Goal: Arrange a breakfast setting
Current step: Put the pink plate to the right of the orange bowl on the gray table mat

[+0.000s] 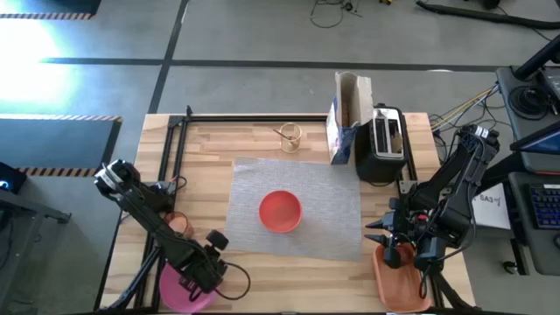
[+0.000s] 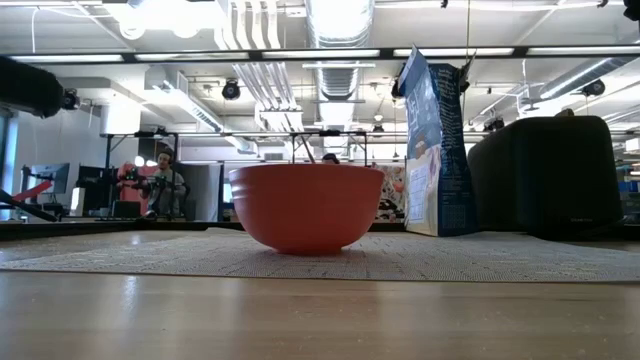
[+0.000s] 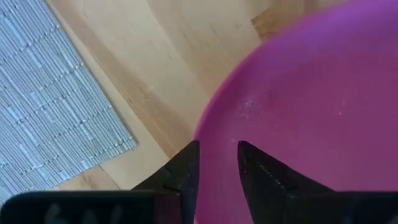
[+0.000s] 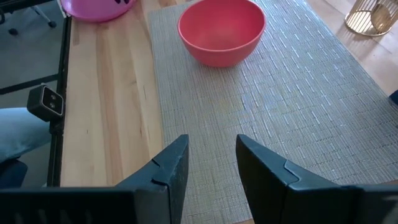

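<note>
Reaching over the table's front-left corner, the left gripper (image 1: pixel 203 273) sits at the rim of the plate (image 1: pixel 179 290). In the left wrist view its fingers (image 3: pixel 186 171) straddle the plate's edge (image 3: pixel 298 99), one finger outside the rim and one over the pink surface; whether they actually pinch the rim cannot be told. The plate overhangs the table's front edge, well clear of the placemat (image 1: pixel 332 201), whose corner shows in the left wrist view (image 3: pixel 50 106). A small orange object lies on the wood just beside the left arm; its identity is not clear.

The placemat lies flat at the centre of the table (image 1: pixel 262 140). The bowl (image 1: pixel 280 211) stands upright on it, a little toward the front, and appears empty in the right wrist view (image 4: pixel 221 31). The low view shows the bowl (image 2: pixel 306 207) resting squarely on the mat (image 2: pixel 420 255).

Behind the mat, a gold wire holder (image 1: pixel 290 136) stands near the far edge. To its right stand a cereal box (image 1: pixel 348 118) and, just beside it, the toaster (image 1: pixel 387 140).

The right gripper (image 1: pixel 382 234) hovers at the mat's right edge, above the tray (image 1: pixel 404 284). Its fingers (image 4: pixel 171 165) are apart and hold nothing.
</note>
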